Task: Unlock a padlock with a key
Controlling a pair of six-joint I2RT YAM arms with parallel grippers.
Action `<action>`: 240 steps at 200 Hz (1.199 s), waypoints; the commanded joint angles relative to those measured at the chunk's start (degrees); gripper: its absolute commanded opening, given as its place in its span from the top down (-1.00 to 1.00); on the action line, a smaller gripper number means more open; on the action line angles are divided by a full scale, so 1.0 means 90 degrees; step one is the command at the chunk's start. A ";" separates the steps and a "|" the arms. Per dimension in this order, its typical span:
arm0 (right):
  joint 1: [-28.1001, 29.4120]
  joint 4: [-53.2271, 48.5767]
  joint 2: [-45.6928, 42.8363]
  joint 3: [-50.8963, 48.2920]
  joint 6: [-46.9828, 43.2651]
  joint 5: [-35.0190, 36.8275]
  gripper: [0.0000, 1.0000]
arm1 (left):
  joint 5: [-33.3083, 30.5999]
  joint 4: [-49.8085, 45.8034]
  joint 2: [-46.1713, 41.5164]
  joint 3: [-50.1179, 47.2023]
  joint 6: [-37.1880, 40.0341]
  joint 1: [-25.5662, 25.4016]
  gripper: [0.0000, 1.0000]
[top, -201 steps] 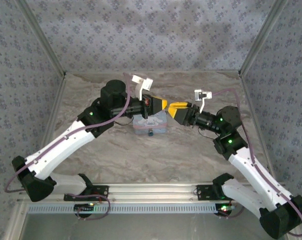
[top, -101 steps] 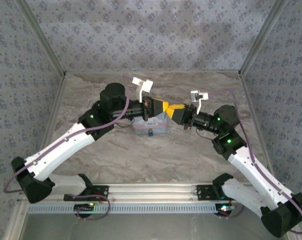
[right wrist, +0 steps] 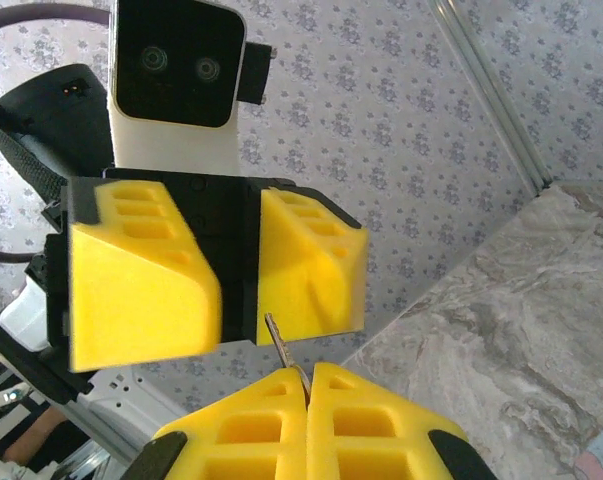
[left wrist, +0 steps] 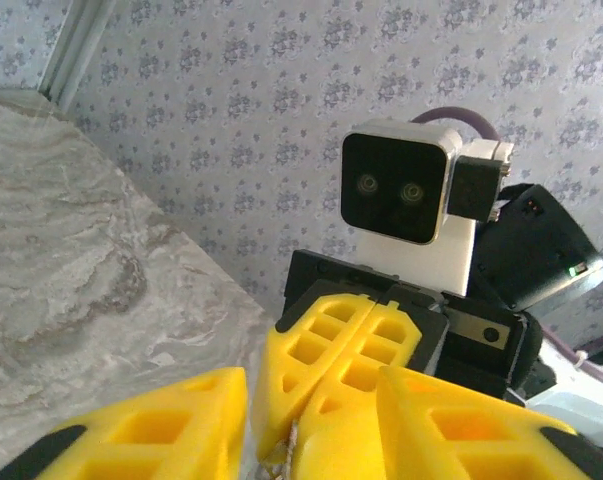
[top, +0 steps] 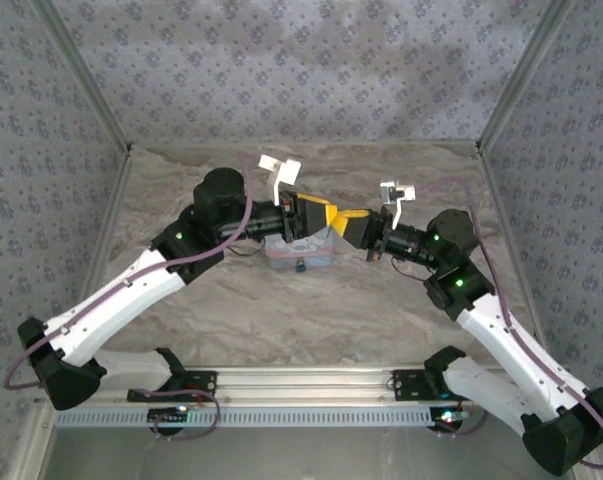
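The padlock (top: 300,266) shows in the top view as a tiny dark speck at the 6 o'clock edge of a pale blue tin (top: 311,252). The tin lies near the middle of the marbled bench (top: 281,320), and the speck is too small to tell whether the shackle is open. The key (right wrist: 284,350) is well apart from it, up in the air. In the right wrist view its thin metal blade rises toward 11 o'clock out of the right tool (right wrist: 306,378). That tool's yellow fingers are pressed together on the key's lower end. The blade's tip reaches the lower edge of the left tool (right wrist: 239,290), which faces it from 12 o'clock. The left tool's two yellow fingers stand a narrow gap apart and clasp nothing that can be seen. In the top view both tools meet tip to tip above the tin's 1 o'clock corner. The left arm reaches in from 8 o'clock and the right arm from 4 o'clock. Flower-patterned walls (top: 311,70) enclose the bench.
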 commanded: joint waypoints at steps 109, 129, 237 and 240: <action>0.0040 0.0133 -0.0243 0.0025 0.0053 0.0183 1.00 | 0.0007 0.0563 -0.0277 -0.0299 -0.0294 -0.0002 0.37; 0.0040 0.0226 -0.0245 -0.0032 0.0124 0.0160 1.00 | 0.0045 0.0622 -0.0221 -0.0280 -0.0317 -0.0006 0.59; 0.0008 0.0144 -0.0234 -0.0014 0.0142 0.0108 0.99 | -0.0021 0.0590 -0.0106 -0.0191 -0.0237 -0.0078 1.00; 0.0007 0.0123 -0.0235 -0.0008 0.0142 0.0098 0.89 | -0.0028 0.0578 -0.0111 -0.0191 -0.0226 -0.0084 1.00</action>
